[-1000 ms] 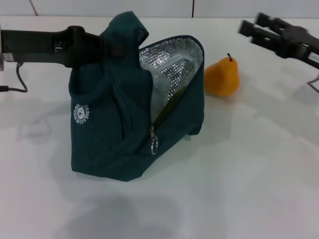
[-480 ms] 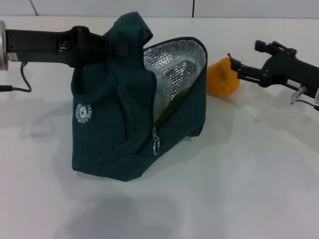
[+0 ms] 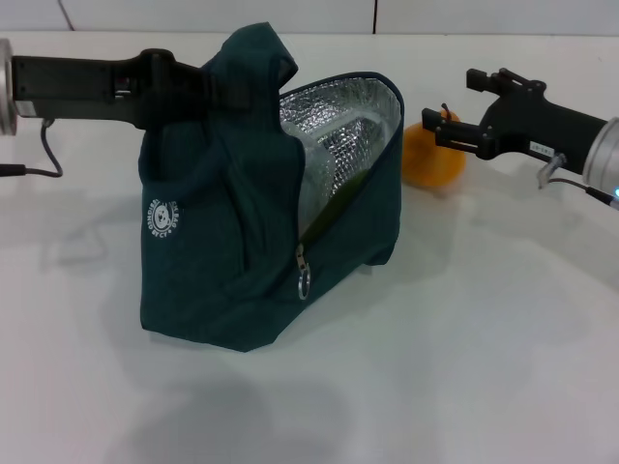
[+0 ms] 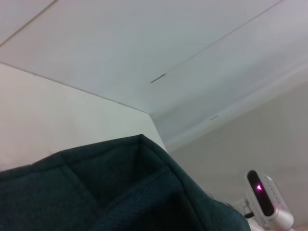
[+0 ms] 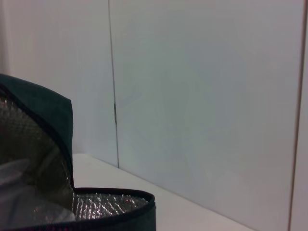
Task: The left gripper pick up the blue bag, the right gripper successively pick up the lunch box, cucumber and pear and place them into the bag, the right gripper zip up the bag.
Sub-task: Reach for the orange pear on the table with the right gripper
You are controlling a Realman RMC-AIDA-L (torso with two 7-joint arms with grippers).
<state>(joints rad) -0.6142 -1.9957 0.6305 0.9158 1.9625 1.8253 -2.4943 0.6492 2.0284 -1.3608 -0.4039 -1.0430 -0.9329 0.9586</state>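
Left gripper (image 3: 227, 89) reaches in level from the left, arm horizontal, fingers closed on the raised top fabric of the blue bag (image 3: 242, 242), holding that side up. Right gripper (image 3: 459, 106) comes in from the right, arm nearly level, fingers spread apart with the pear (image 3: 430, 155) just at and behind the tips; contact cannot be confirmed.

Bag stands on the white table (image 3: 484, 338), mouth open toward the right, silver lining (image 3: 338, 126) showing. Ring zipper pull (image 3: 304, 283) hangs at the low end of the opening; white round logo (image 3: 160, 219) on the near side. A green strip, probably the cucumber (image 3: 350, 184), and a clear edge of the lunch box (image 3: 324, 174) sit inside. Pear rests on the table just right of the bag. White panelled wall (image 5: 202, 96) behind.

Bag contents mostly hidden. Left fingertips buried in fabric. Wrist views show mostly bag and wall.
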